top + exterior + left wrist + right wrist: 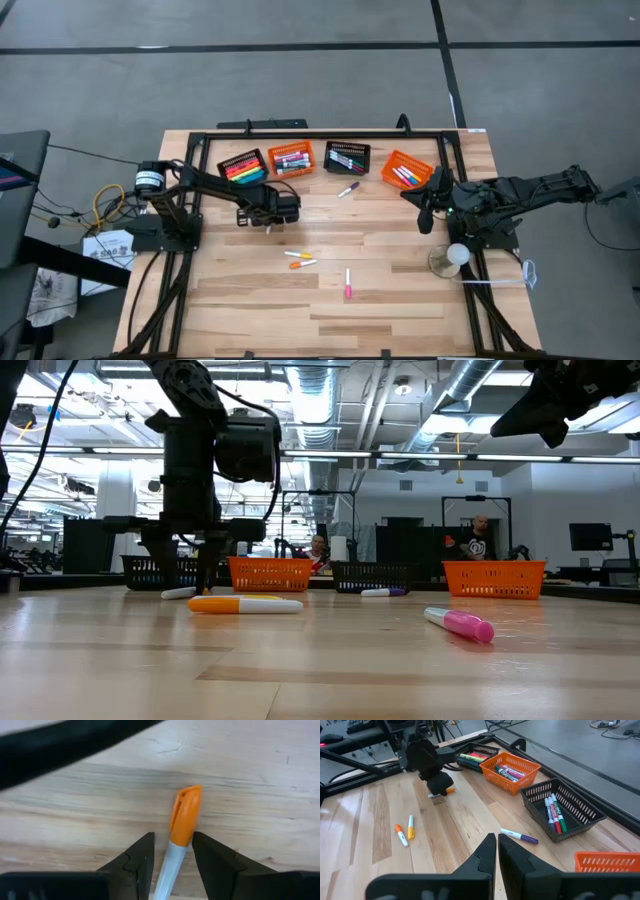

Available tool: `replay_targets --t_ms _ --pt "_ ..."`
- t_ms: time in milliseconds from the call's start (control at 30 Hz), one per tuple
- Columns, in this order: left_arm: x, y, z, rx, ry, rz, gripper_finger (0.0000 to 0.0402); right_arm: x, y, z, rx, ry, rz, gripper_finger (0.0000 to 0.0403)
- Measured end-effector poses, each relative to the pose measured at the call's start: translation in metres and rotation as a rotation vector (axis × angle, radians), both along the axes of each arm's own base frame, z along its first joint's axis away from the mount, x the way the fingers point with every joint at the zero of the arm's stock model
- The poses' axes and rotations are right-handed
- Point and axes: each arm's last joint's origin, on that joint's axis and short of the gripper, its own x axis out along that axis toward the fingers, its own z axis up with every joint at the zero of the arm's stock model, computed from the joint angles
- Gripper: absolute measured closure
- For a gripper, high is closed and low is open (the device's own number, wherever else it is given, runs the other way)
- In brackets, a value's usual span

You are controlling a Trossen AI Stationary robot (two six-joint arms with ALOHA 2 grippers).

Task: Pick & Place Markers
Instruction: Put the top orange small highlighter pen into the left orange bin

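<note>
Task looks well along but not done. Most markers already sit in the four baskets [300, 158] lined up along the desk's [400, 310] far edge: two black, two orange.

Still loose on the desk:
- purple-capped marker [348, 188] near the far edge, btwn the 2nd black basket [347, 157] and the right orange basket [405, 170]
- an orange-capped and a yellow-capped marker side by side, mid-desk
- pink marker [348, 284] toward the near edge
- orange-capped marker [181, 832] under the left claw [268, 221]

Left arm reaches in from the left edge, wrist bent down. Its claw is low over the desk, fingers [137, 862] part spread either side of that marker's white barrel; can't tell if they pinch it yet.

Right claw [497, 851] is pressed together, empty, parked raised near the right edge.
</note>
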Motion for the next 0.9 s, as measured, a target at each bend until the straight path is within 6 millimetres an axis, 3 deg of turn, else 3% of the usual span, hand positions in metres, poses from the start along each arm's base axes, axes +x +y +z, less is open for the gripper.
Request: replay_targets --t_ms 600,900 --pt "0.001 -0.01 0.001 0.027 -0.005 -0.036 0.0263 0.0 0.0 0.0 0.0 0.0 0.0 0.0393" --pt "0.001 -0.007 0.012 0.101 -0.063 -0.027 0.0263 0.0 0.0 0.0 0.0 0.0 0.0 0.0393"
